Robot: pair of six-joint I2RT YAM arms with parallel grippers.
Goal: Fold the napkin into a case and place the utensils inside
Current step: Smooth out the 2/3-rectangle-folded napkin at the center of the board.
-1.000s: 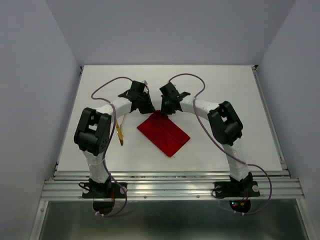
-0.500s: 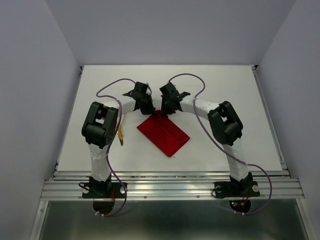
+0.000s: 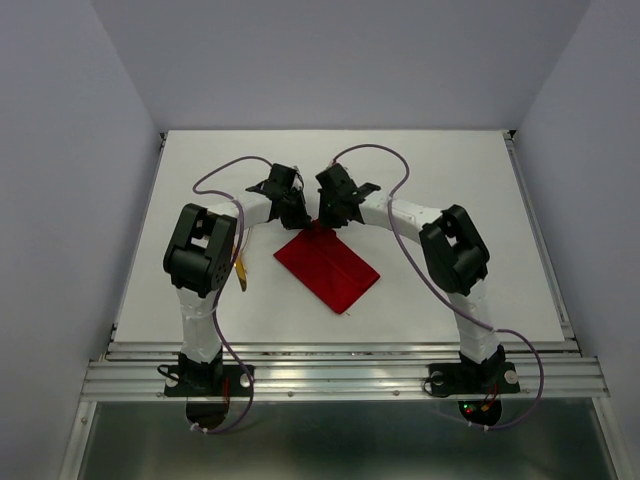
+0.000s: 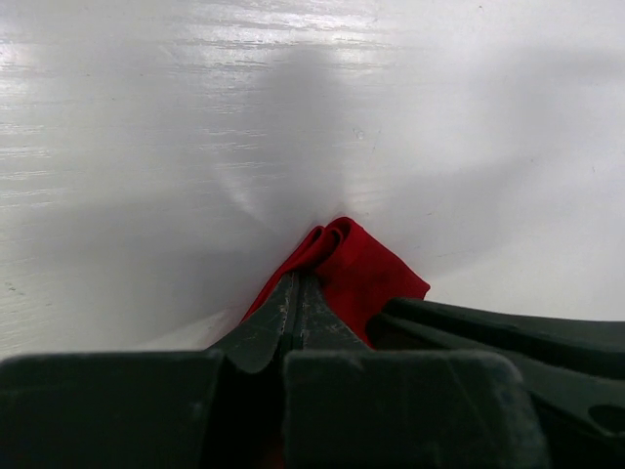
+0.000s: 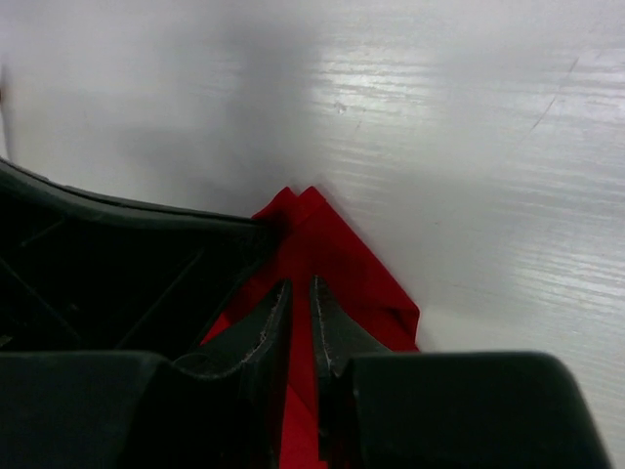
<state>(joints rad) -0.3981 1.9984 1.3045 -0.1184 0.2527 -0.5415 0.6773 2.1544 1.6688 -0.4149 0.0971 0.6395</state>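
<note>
Napkin (image 3: 330, 268) sits mid-frame in the top view, flat on the white surface (image 3: 450, 200). It is already folded down to a tilted rectangle with one corner pointing to the far side. That far corner is where both arms meet.

Left end effector (image 4: 298, 298): jaws pressed together on the corner, with a small bunch of red cloth puffing out past the tips. Right end effector (image 5: 301, 293): jaws nearly together, a thin strip of red between them, so you have the same corner pinched from the other side.

Handling, as a judgement: the cloth is light, soft and floppy, with no stiffness. It will sag and drag, and the layers may slide apart if you catch only the top one. Grip at corners or edges, through all layers, and lift low. A pinch this close to the tip could slip out.

Lower left of the napkin, a gold knife (image 3: 239, 268) peeks out beside the left arm (image 3: 200, 260), well apart from the cloth. You can't make out the fork here. Nothing is inside the fold yet, so loading hasn't begun.
</note>
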